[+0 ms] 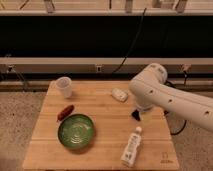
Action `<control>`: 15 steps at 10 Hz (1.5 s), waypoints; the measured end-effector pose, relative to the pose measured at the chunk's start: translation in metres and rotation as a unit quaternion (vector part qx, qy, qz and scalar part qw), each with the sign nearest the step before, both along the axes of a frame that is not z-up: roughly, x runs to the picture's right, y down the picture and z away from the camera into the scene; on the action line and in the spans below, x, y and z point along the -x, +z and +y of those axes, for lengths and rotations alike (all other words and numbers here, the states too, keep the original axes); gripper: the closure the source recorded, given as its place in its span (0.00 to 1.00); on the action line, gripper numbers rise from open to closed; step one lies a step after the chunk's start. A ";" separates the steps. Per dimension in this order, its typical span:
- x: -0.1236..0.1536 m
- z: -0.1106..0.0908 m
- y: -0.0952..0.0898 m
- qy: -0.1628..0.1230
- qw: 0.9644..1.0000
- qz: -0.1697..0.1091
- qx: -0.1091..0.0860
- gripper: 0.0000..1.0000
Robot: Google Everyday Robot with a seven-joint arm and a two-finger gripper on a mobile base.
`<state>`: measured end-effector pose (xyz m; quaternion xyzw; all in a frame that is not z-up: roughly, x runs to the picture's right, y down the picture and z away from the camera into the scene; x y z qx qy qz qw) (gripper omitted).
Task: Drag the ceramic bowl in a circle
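Noted a white bottle (131,149) lying nearest, at about 5 o'clock on the tabletop (105,117). Found the ceramic bowl (76,131) a little farther back at 7 o'clock, upright, empty and untouched, with bare wood beside it toward 3 o'clock. Spotted a small red object (65,112) just beside the bowl's rim at its 11 o'clock, close enough to be knocked. Placed the claw (142,109) at the low end of the white arm (170,97), over the tabletop's 3 o'clock side, well apart from the bowl and above a dark flat thing (135,116) mostly hidden by it; could not tell whether wide or narrow. Saw a small pale object (119,94) at 1 o'clock and a translucent cup (64,86) farthest back at 10 o'clock.

Judged the step in hand to be the reach across to the bowl, with no dragging begun. Thought it best to travel above the bottle, come down on the bowl's rim at its 3 o'clock side, keep the downward load light enough to slide the glazed ware without tipping it, and hold the circle small, swung toward the open middle and away from the red object and the bottle
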<state>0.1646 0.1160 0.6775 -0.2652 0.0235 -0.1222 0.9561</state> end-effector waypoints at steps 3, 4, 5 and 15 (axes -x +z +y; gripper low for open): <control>0.024 0.004 -0.001 -0.036 0.999 -0.015 0.000 0.20; 0.036 0.005 -0.002 -0.050 0.998 -0.024 0.000 0.20; 0.039 0.006 -0.002 -0.058 0.998 -0.027 0.000 0.20; 0.103 0.018 0.001 -0.163 0.983 -0.088 0.002 0.20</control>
